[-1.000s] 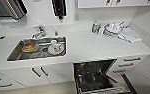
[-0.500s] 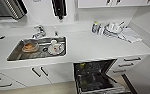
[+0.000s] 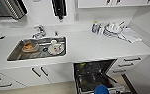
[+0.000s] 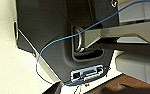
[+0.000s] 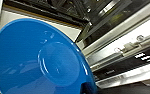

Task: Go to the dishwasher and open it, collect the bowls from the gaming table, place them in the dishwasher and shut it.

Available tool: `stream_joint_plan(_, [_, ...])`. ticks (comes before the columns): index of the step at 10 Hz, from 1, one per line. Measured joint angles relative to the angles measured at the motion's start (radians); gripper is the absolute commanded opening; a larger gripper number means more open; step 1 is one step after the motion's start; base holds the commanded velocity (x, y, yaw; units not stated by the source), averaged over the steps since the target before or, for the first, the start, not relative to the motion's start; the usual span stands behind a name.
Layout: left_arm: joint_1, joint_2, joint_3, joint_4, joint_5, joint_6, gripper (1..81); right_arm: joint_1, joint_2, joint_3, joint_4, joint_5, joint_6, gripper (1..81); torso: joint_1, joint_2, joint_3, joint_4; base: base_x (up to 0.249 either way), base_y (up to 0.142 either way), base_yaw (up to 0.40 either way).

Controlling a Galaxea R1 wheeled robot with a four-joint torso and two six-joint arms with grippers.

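Dishwasher [image 3: 96,75] door open, blue bowl [image 5: 41,60] at its outer edge, w/ right claw's grip unclear, left claw state unclear

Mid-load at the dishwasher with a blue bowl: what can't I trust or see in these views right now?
- Right gripper's jaws: hidden in the right wrist view by the blue bowl.
- Bowl in the head view: cut off by the bottom edge.
- Dishwasher racks: dark and blurred in the head view; free slots unreadable.
- Left gripper: the left wrist view is taken up by the robot's own dark body.
- Sink dishes: blurred, but roughly identifiable.

Blue bowl [image 3: 101,89] at open dishwasher [image 3: 96,75]
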Motion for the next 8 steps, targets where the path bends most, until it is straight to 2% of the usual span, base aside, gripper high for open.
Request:
stream_joint_plan(2, [0.025,0.066,-0.077,0.02,-0.004,0.0,81.1,0.082,0.0,0.014,0.03,-0.058,0.001,1.0,0.0,0.0,0.0,0.0,0.0,0.0,0.0])
stream_joint_plan(5, [0.05,0.08,-0.099,0.03,-0.004,0.0,81.1,0.177,0.05,-0.008,0.055,-0.104,0.004,1.0,0.0,0.0,0.0,0.0,0.0,0.0,0.0])
stream_joint_plan(8, [0.053,0.085,-0.107,0.029,-0.004,0.0,81.1,0.214,0.16,-0.17,0.06,-0.158,0.006,1.0,0.0,0.0,0.0,0.0,0.0,0.0,0.0])
